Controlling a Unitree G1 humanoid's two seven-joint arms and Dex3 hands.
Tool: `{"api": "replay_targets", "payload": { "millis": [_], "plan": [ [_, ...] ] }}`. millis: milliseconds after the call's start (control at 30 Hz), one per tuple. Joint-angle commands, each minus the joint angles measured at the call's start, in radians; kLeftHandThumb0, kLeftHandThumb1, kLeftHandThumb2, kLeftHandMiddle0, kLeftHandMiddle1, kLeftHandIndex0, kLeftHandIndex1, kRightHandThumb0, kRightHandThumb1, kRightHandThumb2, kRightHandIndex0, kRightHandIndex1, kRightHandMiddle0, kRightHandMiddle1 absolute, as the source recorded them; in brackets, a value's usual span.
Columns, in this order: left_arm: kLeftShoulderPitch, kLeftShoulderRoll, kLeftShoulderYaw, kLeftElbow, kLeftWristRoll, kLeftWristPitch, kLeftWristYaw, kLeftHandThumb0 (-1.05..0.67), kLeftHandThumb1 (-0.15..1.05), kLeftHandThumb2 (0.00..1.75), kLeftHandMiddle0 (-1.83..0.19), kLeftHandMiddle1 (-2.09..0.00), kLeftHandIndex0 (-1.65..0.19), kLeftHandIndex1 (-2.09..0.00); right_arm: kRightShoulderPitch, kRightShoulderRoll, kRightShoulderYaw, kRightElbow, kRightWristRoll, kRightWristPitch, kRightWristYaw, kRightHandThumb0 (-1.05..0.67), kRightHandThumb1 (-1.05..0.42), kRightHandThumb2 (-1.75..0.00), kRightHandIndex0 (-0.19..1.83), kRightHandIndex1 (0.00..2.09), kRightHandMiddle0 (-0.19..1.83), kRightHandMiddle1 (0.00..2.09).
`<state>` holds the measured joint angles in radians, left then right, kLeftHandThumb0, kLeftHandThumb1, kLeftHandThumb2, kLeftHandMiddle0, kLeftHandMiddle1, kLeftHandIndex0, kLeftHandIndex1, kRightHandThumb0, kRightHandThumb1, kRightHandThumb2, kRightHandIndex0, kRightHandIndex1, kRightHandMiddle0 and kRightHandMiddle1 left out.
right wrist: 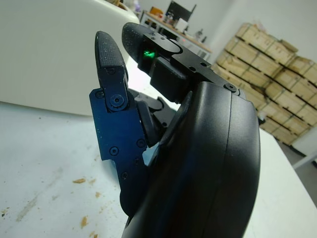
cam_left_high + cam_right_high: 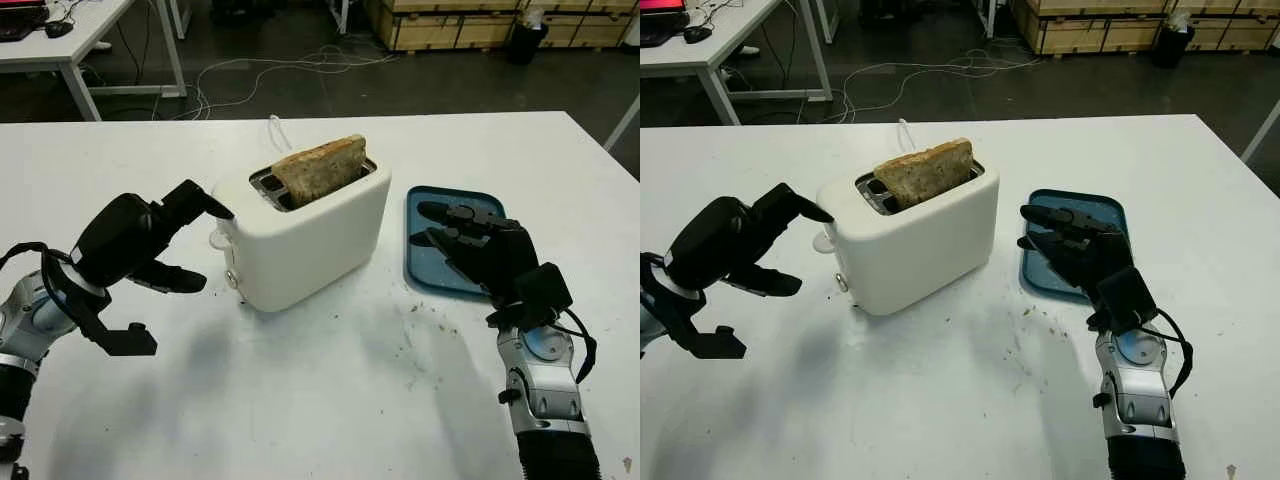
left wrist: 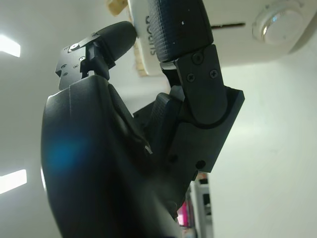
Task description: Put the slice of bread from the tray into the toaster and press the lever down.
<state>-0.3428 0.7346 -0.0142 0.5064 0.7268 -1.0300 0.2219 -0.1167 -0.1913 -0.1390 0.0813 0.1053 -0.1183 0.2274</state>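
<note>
White table (image 2: 300, 400) took up most of the head views; its far edge ran across behind the toaster, with dark floor, cables and crates beyond. Broad bare tabletop lay in front, between the two arms.

Toaster (image 2: 310, 235), white, stood mid-table, angled. Slice of bread (image 2: 320, 170) sat upright in the nearer slot, its upper half standing proud of the top. Second slot behind it was mostly hidden by the slice. Lever (image 2: 217, 240) on the toaster's left end was in plain view just below the left hand's upper fingertip; its position could not be made out.

Blue tray (image 2: 425, 262) lay right of the toaster, close beside it, near the table's right side. Nothing seen lying in it; its nearer part was hidden under the right hand.

Left hand (image 2: 150, 245) was at the toaster's left end, holding nothing, one fingertip (image 2: 222, 211) up at the top corner of the casing. Contact could not be confirmed.

Right hand (image 2: 475, 245) hung over the tray, released, grasping nothing.

Crumbs (image 2: 415, 320) lay scattered in front of the tray.
</note>
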Motion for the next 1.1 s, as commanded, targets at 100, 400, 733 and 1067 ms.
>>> {"api": "replay_targets", "payload": {
  "millis": [100, 400, 733, 1067],
  "plan": [
    [-0.038, 0.064, -0.093, 0.103, 0.22, -0.005, 0.27, -0.98, 0.92, 0.99, -1.57, -1.75, 0.0, -1.3, -0.006, -0.004, 0.001, 0.01, 0.004, -0.015, 0.002, -0.52, -0.92, -0.11, 0.84, 0.7, 1.05, 0.0],
    [-0.123, 0.113, -0.346, 0.26, 0.54, 0.129, 0.931, -0.82, 0.92, 1.03, -1.57, -1.75, 0.0, -0.89, -0.007, 0.0, 0.003, 0.014, 0.003, -0.016, -0.001, -0.53, -0.92, -0.11, 0.84, 0.7, 1.05, 0.0],
    [-0.196, 0.11, -0.531, 0.365, 0.563, 0.176, 1.137, -0.79, 0.92, 0.99, -0.2, -1.75, 0.0, -0.51, -0.008, -0.004, -0.002, 0.023, 0.013, -0.022, 0.011, -0.52, -0.92, -0.11, 0.84, 0.71, 1.06, 0.0],
    [-0.21, 0.124, -0.574, 0.327, 0.504, 0.14, 1.051, -0.83, 0.92, 0.99, 0.0, -1.75, 0.0, -0.54, -0.004, -0.002, -0.002, 0.01, 0.007, -0.013, 0.004, -0.53, -0.92, -0.11, 0.84, 0.71, 1.06, 0.0]
  ]
}}
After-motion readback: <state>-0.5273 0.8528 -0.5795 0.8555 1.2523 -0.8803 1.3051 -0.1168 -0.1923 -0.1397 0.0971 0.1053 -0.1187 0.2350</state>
